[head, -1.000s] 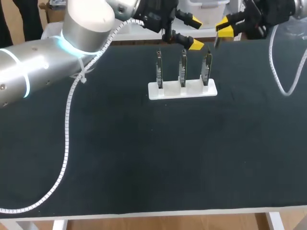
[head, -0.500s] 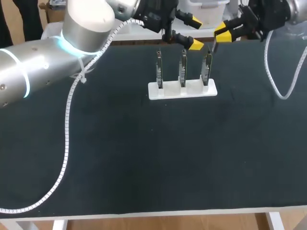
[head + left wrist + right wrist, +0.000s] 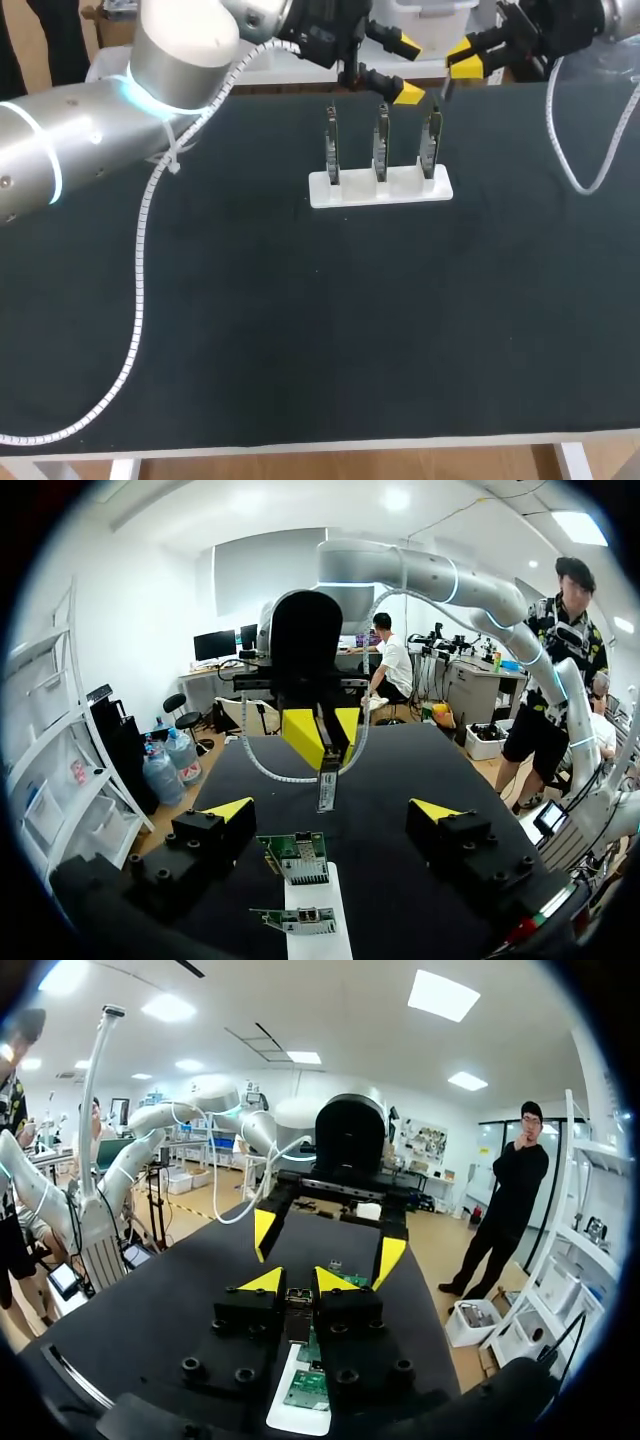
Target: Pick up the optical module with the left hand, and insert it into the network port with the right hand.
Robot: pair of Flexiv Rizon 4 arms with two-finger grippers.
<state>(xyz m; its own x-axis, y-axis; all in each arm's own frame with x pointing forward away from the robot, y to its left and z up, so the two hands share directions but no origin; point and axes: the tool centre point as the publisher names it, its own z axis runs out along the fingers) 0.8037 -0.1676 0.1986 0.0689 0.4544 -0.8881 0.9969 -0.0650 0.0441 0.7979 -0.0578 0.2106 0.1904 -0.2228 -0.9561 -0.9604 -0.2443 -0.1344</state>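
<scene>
The right fingers [image 3: 265, 1281] pinch the optical module [image 3: 297, 1312] from both sides, and it juts out past their yellow tips. The left fingers [image 3: 228, 810] stand spread wide with nothing between them. Below both pairs, on the dark bench [image 3: 300, 320], a white rack [image 3: 380, 187] holds three upright port boards [image 3: 381, 140], just under the left fingers.

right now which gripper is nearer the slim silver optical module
Right. The right gripper is shut on the slim silver optical module; the open left gripper hangs apart, facing it.
</scene>
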